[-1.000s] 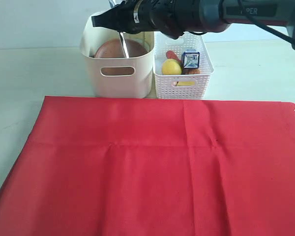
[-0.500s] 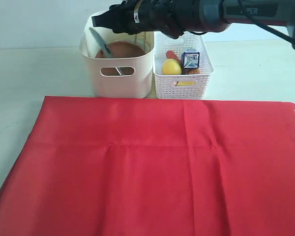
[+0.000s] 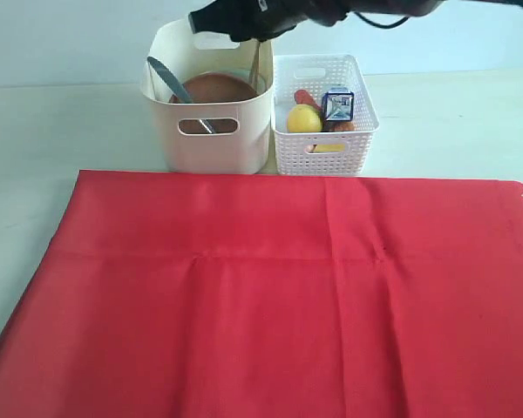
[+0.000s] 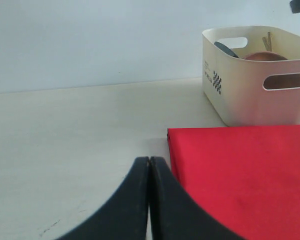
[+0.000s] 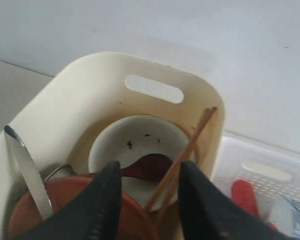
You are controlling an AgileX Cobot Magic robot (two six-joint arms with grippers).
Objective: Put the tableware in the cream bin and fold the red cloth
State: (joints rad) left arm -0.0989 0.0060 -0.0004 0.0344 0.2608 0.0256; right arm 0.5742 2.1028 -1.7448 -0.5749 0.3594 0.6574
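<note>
The cream bin [image 3: 207, 131] stands behind the red cloth [image 3: 270, 287], which lies spread flat. In the bin are the reddish-brown plate [image 5: 65, 205], the pale speckled bowl [image 5: 135, 140] with the dark spoon [image 5: 149, 166] in it, the wooden chopsticks [image 5: 187, 150] leaning in a corner, and the silver knife [image 3: 166, 78] leaning on the left wall. My right gripper [image 5: 149, 172] hovers open above the bin, holding nothing. My left gripper [image 4: 149, 162] is shut and empty over bare table, beside the cloth's corner [image 4: 172, 135].
A white perforated basket [image 3: 324, 148] stands right of the bin, touching it, with a lemon [image 3: 303, 119], a blue-white milk carton [image 3: 337, 104] and other food inside. Pale tabletop [image 3: 61, 131] lies to the left of the bin and the cloth.
The knife left my right gripper and dropped into the bin, where it now leans on the left wall. The right gripper opened and rose higher above the bin.
</note>
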